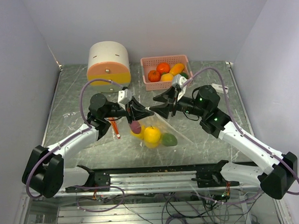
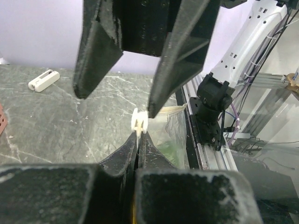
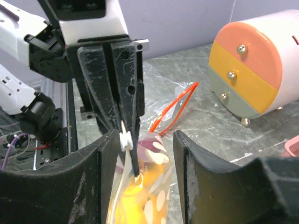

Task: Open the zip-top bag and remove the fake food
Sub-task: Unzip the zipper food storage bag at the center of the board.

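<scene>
Zip-top bag (image 3: 154,149) hangs between our two hands over the front middle of the table (image 1: 75,104). The fake food (image 3: 133,200) shows through its clear, white-spotted plastic: a yellow fruit (image 1: 152,135), a green piece (image 1: 169,139) just beside it on the right, and a dark purple piece (image 1: 136,126) on the left.

Our left hand (image 2: 138,147) is closed tight on the bag's top edge. Its fingers are pressed together, with the white zip slider (image 2: 140,122) sitting just past their tips. Our right hand (image 3: 145,133) faces it from the other side with its jaws parted. They straddle the bag's top and the left fingertips, and they hold nothing. We cannot tell whether the bag's bottom rests on the table.

A thin orange loop (image 3: 180,105) lies on the table close to the bag. At the back, a pink basket (image 1: 165,58) holds orange and yellow pieces, and the round drawer box (image 1: 108,62) stands to its left. A small white clip (image 1: 220,87) lies near the table's right edge.
</scene>
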You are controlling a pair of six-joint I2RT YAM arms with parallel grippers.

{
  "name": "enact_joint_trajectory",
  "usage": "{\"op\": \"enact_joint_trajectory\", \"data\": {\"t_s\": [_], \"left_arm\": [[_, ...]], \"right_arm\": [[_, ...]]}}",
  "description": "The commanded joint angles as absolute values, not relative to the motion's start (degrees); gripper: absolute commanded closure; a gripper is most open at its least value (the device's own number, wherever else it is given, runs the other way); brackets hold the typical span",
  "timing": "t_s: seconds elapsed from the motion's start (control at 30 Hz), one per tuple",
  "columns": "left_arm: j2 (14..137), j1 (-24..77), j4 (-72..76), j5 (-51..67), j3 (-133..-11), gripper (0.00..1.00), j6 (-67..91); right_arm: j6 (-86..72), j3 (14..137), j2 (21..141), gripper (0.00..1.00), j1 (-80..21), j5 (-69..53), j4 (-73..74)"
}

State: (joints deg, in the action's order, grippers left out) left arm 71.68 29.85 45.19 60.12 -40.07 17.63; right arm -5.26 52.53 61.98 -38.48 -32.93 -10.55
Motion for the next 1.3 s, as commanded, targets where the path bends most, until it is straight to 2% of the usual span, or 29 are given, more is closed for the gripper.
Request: {"op": "enact_joint_trajectory", "data": {"t_s": [0.0,0.27,0.33,0.4,0.47,0.6,0.67,0.7,0.83,0.97,1.03,1.27], "left_arm": [[70.08,30.07,46.49,62.4,-40.34,0.93,17.15],[69.49,30.06,42.5,61.31,-40.94,0.93,14.79],[69.65,30.06,43.36,61.73,-40.91,0.93,15.43],[69.57,30.06,44.67,61.96,-40.64,0.93,16.17],[69.53,30.06,44.91,61.79,-40.56,0.93,16.23],[68.91,30.1,43.09,61.86,-40.87,0.93,15.38],[68.21,30.06,41.51,60.98,-40.71,0.93,14.0],[67.93,30.06,41.02,60.65,-40.63,0.93,13.64],[67.89,30.05,40.46,60.51,-40.52,0.93,13.35],[68.82,30.01,42.57,60.99,-40.43,0.93,14.59],[69.32,29.91,43.16,61.11,-40.43,0.93,15.06],[69.6,28.2,47.36,59.65,-39.17,0.93,18.04]], "right_arm": [[-4.45,55.82,64.7,0.53,-38.41,-33.34,-13.22],[-5.5,53.31,64.61,0.56,-38.43,-37.83,-17.16],[-5.62,52.23,64.12,0.6,-38.41,-38.45,-18.19],[-5.62,51.8,64.02,0.69,-38.41,-38.69,-18.28],[-5.64,51.6,64.21,0.71,-38.41,-39.03,-18.38],[-6.0,51.36,65.36,0.6,-38.4,-39.67,-19.42],[-5.99,51.28,65.91,0.59,-38.41,-40.23,-19.6],[-5.81,51.32,66.06,0.61,-38.42,-40.3,-19.48],[-5.76,50.8,66.06,0.81,-38.41,-39.56,-19.85],[-5.97,49.61,65.76,0.89,-38.41,-39.9,-21.22],[-5.85,49.57,65.84,0.98,-38.42,-39.81,-20.83],[-4.95,48.17,64.28,1.0,-38.42,-38.18,-19.88]]}}
